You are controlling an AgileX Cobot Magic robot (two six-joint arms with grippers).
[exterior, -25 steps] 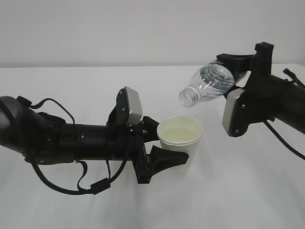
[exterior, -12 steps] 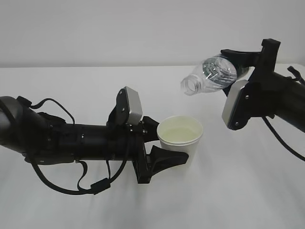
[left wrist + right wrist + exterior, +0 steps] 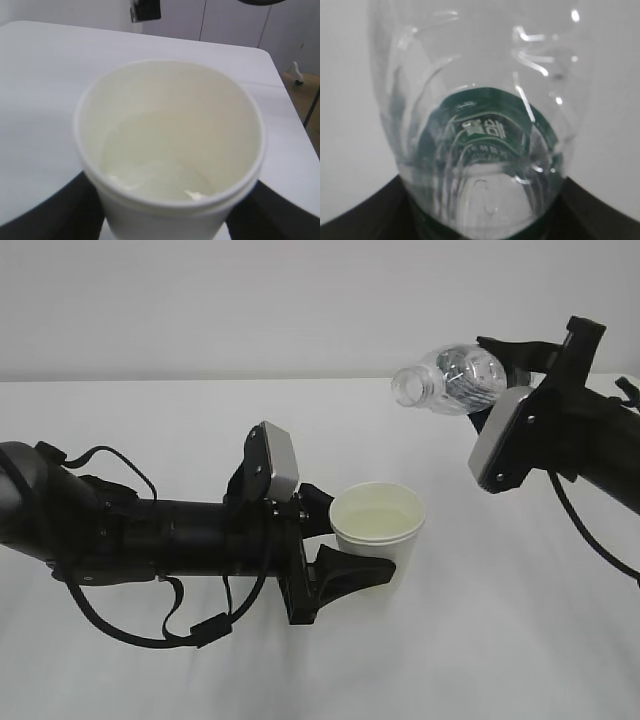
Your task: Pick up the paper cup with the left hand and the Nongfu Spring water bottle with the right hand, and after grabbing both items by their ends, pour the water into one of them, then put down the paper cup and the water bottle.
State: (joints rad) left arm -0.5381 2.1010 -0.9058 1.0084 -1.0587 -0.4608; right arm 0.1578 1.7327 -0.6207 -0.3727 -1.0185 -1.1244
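White paper forms the paper cup [image 3: 377, 530], which in the exterior view stands upright on the pale table [image 3: 480, 640], a little right of the middle, with the left hand [image 3: 358, 543] reaching in from the left and its claw closed around the cup's lower wall, one black finger behind and one in front. Clear water [image 3: 378, 524] lies low inside the cream-coloured interior. Up and to the right, well above the cup and not over it, the right hand [image 3: 500, 385] holds the Nongfu Spring water bottle [image 3: 452, 380] by its base end, the bottle lying near level with its open neck pointing left; the claw is clamped on it, and a grey side plate shows on the wrist below. From the left wrist view the paper cup [image 3: 170, 150] fills the frame, seen from above its rolled rim, the water [image 3: 150, 172] pooled at the bottom and dark fingers [image 3: 55, 212] hugging both sides of its wall. From the right wrist view the bottle [image 3: 480, 120] is seen along its length from the base, its ribbed clear plastic and green label band with white print in sight, black claw parts at both lower corners pressed against it.
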